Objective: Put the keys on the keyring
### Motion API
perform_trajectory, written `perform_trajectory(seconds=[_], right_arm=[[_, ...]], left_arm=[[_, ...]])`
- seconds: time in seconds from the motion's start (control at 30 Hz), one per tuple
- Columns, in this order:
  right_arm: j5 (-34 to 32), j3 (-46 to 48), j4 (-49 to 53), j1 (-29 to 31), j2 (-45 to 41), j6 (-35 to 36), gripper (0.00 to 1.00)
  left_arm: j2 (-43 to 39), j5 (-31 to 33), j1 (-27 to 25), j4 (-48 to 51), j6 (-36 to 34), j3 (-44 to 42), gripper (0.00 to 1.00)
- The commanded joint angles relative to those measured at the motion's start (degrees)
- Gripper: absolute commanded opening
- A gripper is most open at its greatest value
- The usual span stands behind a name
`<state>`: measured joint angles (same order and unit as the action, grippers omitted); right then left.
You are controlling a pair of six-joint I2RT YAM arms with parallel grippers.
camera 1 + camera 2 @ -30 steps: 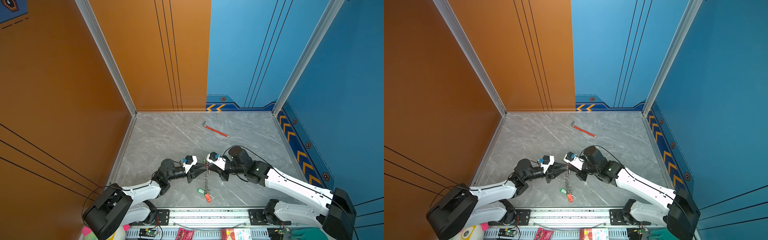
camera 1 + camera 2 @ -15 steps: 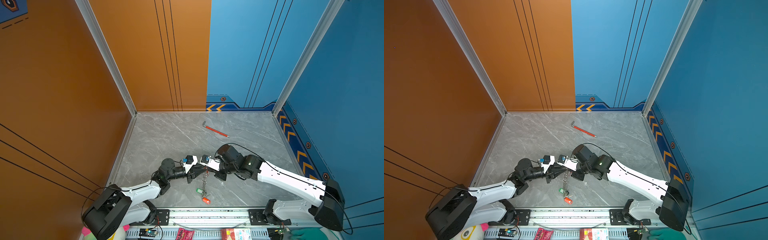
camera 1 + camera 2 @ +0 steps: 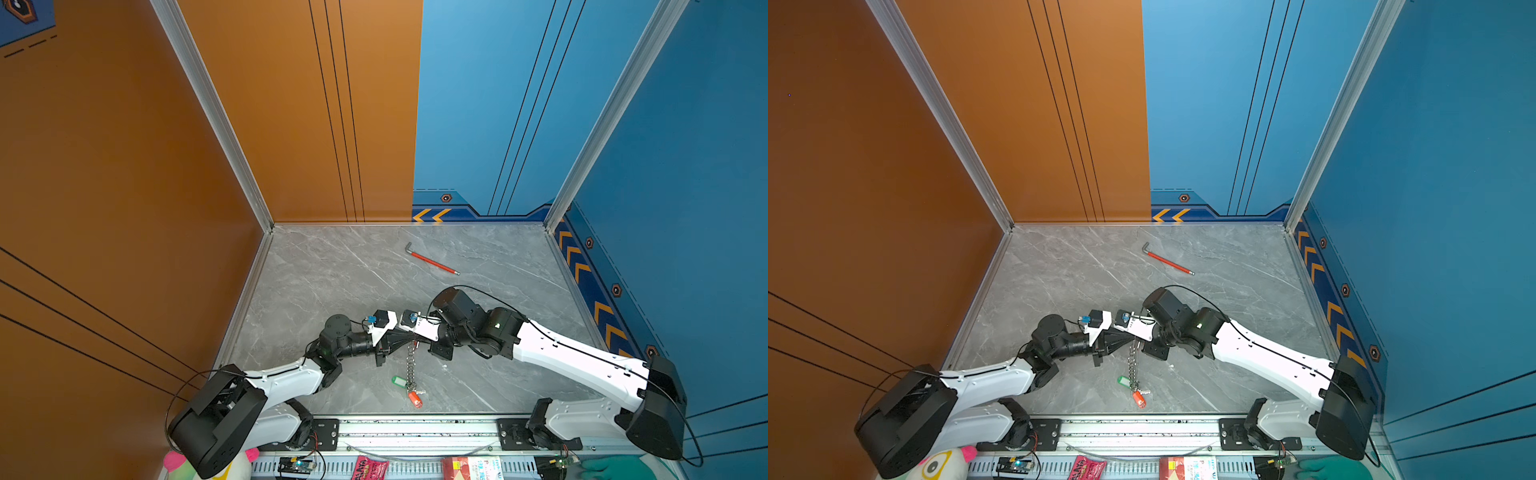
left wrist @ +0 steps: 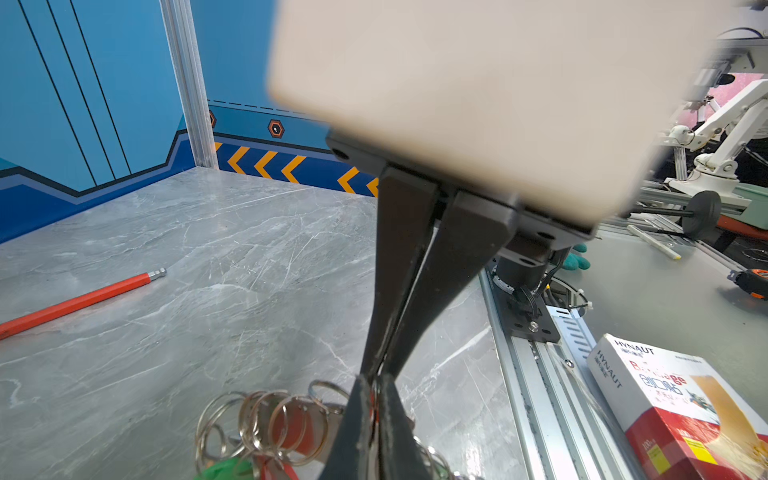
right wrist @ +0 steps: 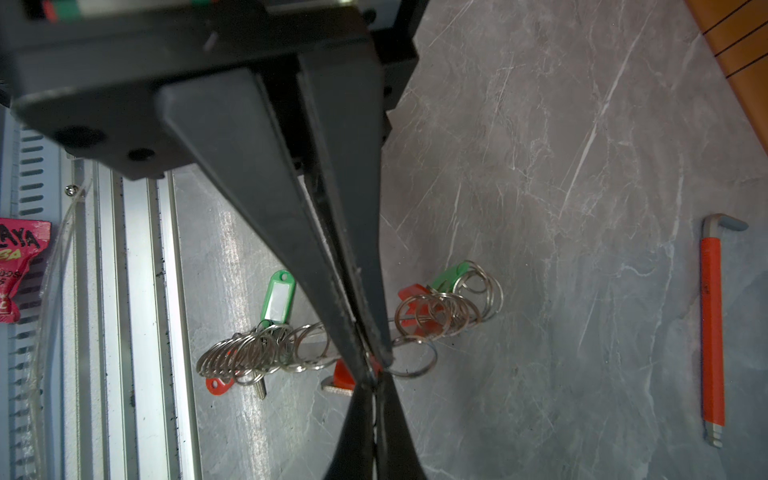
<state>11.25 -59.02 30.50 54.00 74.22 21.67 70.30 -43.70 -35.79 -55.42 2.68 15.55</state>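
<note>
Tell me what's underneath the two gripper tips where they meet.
The keyring chain runs beneath them over the grey table, with an orange-tagged key beside the tips. The shut left gripper and right gripper cover part of that key and of the chain.

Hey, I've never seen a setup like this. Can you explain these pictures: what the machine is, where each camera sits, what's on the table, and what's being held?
It is a robot: a left arm and a right arm over a grey table, each ending in a gripper, a two-finger pincer. Two pictures look down from overhead; the other two come from cameras on the wrists. The left gripper and right gripper meet tip to tip, both shut. The right one seems to pinch the keyring, a chain of metal rings; what the left pinches is hidden. A green tag and an orange tag mark keys among the rings. A red wrench lies apart, farther back.
</note>
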Motion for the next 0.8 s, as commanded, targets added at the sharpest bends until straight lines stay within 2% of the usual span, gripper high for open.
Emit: perform_trajectory(seconds=[0.0,0.13,0.33,0.4,0.57,0.77], right_arm=[[0.3,-1.3,-1.4,0.0,-1.1,0.3,0.0],[1.3,-0.5,-2.8,-0.7,-1.7,-0.4,0.0],[3.5,2.8,-6.5,-2.8,-3.7,-2.7,0.0],[3.6,4.5,-8.4,-3.4,-4.7,-3.6,0.03],[3.3,10.0,-13.9,-4.6,-8.7,-7.3,0.21],[3.6,14.4,-18.8,-5.9,-11.6,-12.0,0.24]], left_arm=[[0.4,-0.3,0.1,0.5,0.3,1.3,0.07],[0.4,0.1,0.1,0.5,0.5,1.4,0.0],[-0.1,2.3,0.2,0.6,1.1,1.3,0.0],[-0.6,3.7,0.3,0.6,1.1,1.1,0.0],[-1.4,6.2,0.4,0.6,1.3,0.6,0.0],[-1.5,6.5,0.4,0.6,1.3,0.6,0.0]])
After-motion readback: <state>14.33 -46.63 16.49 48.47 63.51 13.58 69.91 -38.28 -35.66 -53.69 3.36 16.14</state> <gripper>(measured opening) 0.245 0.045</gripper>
